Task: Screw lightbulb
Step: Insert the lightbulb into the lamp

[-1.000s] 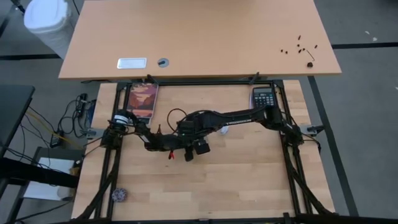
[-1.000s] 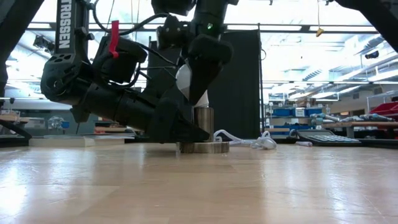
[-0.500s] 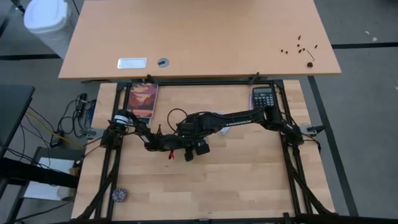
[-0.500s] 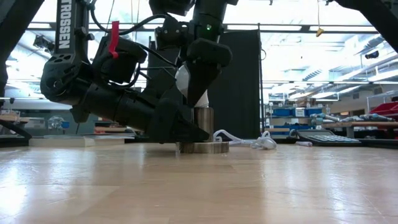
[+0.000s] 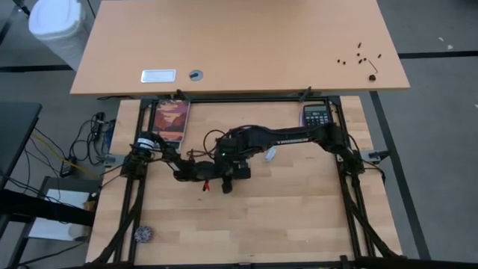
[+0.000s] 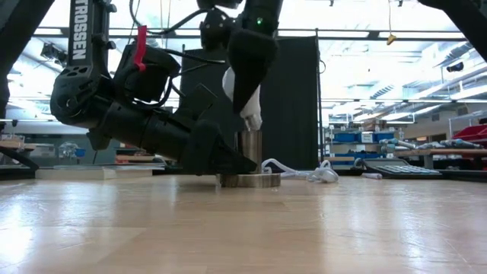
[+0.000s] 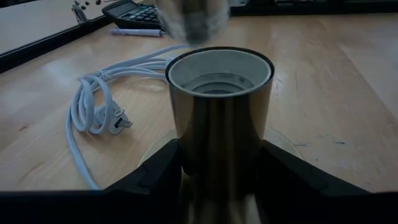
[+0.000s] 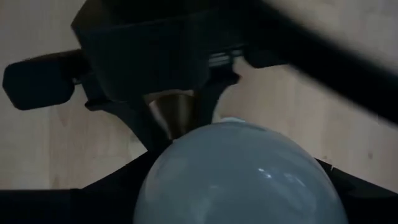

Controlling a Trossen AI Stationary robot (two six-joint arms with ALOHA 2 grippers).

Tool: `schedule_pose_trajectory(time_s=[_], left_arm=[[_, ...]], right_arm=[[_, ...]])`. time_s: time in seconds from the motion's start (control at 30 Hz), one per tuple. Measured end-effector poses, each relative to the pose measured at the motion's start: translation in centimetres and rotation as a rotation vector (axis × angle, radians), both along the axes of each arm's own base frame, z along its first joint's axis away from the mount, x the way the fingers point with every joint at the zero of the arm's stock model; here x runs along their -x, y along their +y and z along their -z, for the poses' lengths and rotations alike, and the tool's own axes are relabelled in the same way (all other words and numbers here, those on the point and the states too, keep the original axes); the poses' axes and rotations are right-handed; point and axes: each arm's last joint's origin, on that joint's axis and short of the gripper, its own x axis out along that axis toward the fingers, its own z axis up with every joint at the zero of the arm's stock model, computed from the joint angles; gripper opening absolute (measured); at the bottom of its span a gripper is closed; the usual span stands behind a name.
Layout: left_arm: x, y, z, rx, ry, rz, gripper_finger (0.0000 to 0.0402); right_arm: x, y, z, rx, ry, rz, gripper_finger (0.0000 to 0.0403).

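Observation:
The silvery socket (image 6: 249, 146) stands upright, its disc base (image 6: 247, 180) on the table, and its open mouth shows in the left wrist view (image 7: 219, 68). My left gripper (image 6: 228, 161) lies low on the table and is shut on the socket. My right gripper (image 6: 245, 72) comes down from above, shut on the white lightbulb (image 6: 249, 103). The bulb's screw base (image 6: 253, 120) hangs a little above the socket's mouth. The bulb fills the right wrist view (image 8: 236, 174). In the high view both grippers meet at mid-table (image 5: 235, 168). My left gripper pinches the lower part of the socket's cylinder (image 7: 214, 155) between its two fingers (image 7: 155, 177). They come level from the table's left. The socket stays upright on its disc base. My right gripper holds the bulb's round glass end (image 8: 236, 168) between its two fingers (image 6: 247, 57), coming from above and pointing down. The bulb hangs below them, tilted, base down and clear of the socket.
The socket's white cord (image 7: 93, 106) lies coiled on the table beyond it. A calculator (image 5: 317, 116) and a pen (image 7: 134, 32) lie at the far right. A picture card (image 5: 172, 119) lies at the far left. A small dark round thing (image 5: 143, 234) lies near left.
My right gripper has risen a little with the lightbulb and moved slightly toward the table's far edge. The bulb's screw base, which was at the socket's mouth, now hangs clear above it and is more tilted. The socket has stayed in place.

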Motion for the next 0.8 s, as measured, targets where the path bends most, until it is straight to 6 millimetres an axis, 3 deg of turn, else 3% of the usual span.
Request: schedule_pose_trajectory(time_s=[0.2,0.33,0.57,0.8], left_arm=[[0.0,0.0,0.0,0.000,0.000,0.000,0.0193],[0.0,0.0,0.0,0.000,0.000,0.000,0.0193],[0.0,0.0,0.0,0.002,0.001,-0.001,0.0193],[0.0,0.0,0.0,0.003,0.000,-0.001,0.0193]], right_arm=[[0.6,0.1,-1.8,-0.037,-0.052,0.008,0.0253],[0.6,0.1,-2.0,-0.060,-0.065,0.019,0.0272],[0.9,0.5,0.2,-0.062,-0.043,0.000,0.0260],[3.0,0.1,0.1,-0.068,-0.178,0.012,0.0271]])
